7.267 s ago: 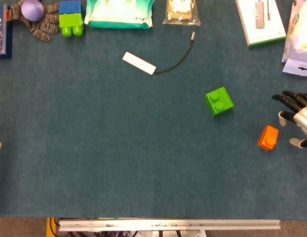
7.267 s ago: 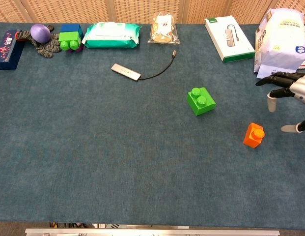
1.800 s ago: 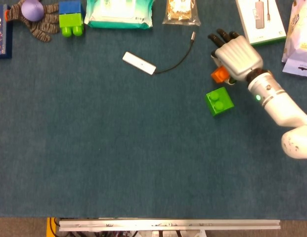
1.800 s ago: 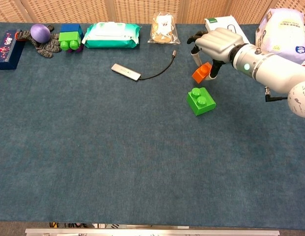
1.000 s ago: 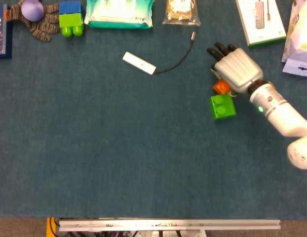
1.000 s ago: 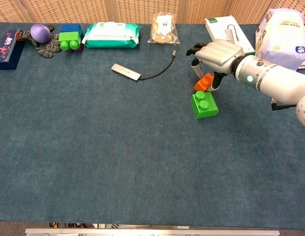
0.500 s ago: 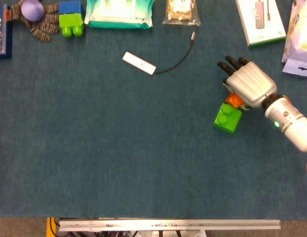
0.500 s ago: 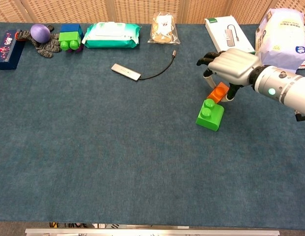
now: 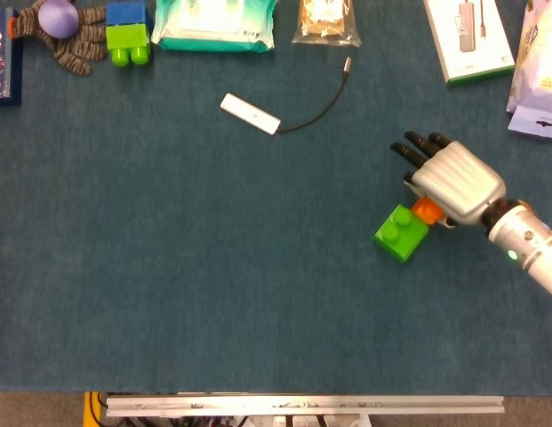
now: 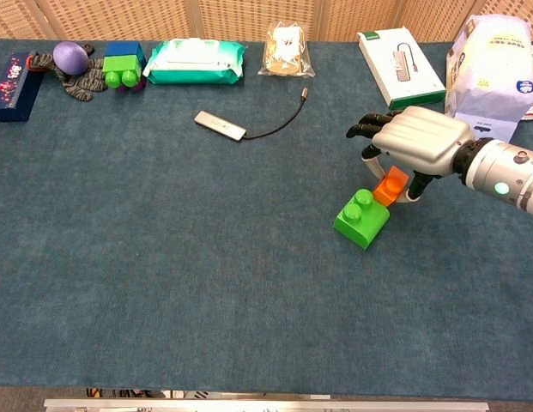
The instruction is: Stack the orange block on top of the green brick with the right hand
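My right hand (image 9: 451,181) (image 10: 416,142) holds the orange block (image 9: 426,211) (image 10: 390,185) between thumb and fingers, palm down over it. The block presses against the far right side of the green brick (image 9: 401,233) (image 10: 362,218), which lies on the blue cloth with its two studs up and is turned at an angle. The orange block sits beside and slightly above the brick's edge, not on its studs. Most of the block is hidden under the hand in the head view. My left hand shows in neither view.
Along the far edge lie a white USB hub with cable (image 10: 221,125), a wipes pack (image 10: 196,62), a snack bag (image 10: 286,46), a white box (image 10: 401,55), a white bag (image 10: 492,64), and a blue-and-green block stack (image 10: 123,64) beside a purple ball (image 10: 70,57).
My right hand carried the orange block from the open cloth at the right to the green brick, then shoved the brick nearer and rightward, turning it. Over the last half second the brick rotated further.
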Motion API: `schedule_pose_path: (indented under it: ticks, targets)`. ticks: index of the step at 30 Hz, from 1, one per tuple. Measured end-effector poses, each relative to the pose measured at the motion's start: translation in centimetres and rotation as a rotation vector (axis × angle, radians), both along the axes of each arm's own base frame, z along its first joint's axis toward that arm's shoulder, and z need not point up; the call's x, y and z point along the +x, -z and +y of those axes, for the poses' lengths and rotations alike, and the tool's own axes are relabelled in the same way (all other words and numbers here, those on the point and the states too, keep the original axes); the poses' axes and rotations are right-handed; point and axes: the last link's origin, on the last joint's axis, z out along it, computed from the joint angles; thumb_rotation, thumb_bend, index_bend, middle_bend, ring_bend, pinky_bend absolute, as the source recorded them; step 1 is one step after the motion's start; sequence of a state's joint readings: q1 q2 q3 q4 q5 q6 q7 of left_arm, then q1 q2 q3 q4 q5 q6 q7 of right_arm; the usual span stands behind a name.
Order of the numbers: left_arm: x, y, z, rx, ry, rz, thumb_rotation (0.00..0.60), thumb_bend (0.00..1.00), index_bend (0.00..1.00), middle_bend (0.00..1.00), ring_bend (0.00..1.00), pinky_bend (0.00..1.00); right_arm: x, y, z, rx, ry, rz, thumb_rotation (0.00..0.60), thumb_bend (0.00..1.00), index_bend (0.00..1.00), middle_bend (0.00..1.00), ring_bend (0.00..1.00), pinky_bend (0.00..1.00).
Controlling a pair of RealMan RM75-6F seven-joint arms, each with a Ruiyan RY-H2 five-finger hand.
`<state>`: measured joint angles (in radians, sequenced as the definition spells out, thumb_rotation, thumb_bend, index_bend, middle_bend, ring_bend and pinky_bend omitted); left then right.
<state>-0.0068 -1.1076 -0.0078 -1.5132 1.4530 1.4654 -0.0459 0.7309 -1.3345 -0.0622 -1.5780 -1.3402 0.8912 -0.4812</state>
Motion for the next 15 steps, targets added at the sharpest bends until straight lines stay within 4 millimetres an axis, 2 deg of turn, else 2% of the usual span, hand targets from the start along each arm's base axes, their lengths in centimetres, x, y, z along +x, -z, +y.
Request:
schedule_pose_path:
  ticks: [9, 15]
  targets:
    - [0.0, 0.2, 0.0, -0.005, -0.001, 0.000, 0.600, 0.11, 0.52, 0.38, 0.22, 0.22, 0.7, -2.7, 2.1, -0.002, -0.032, -0.076, 0.600, 0.20, 0.71, 0.14, 0.07, 0.21]
    - [0.0, 0.3, 0.0, -0.005, 0.000, 0.002, 0.600, 0.11, 0.52, 0.38, 0.22, 0.22, 1.6, -3.3, 2.0, -0.010, -0.053, -0.119, 0.600, 0.20, 0.71, 0.14, 0.07, 0.21]
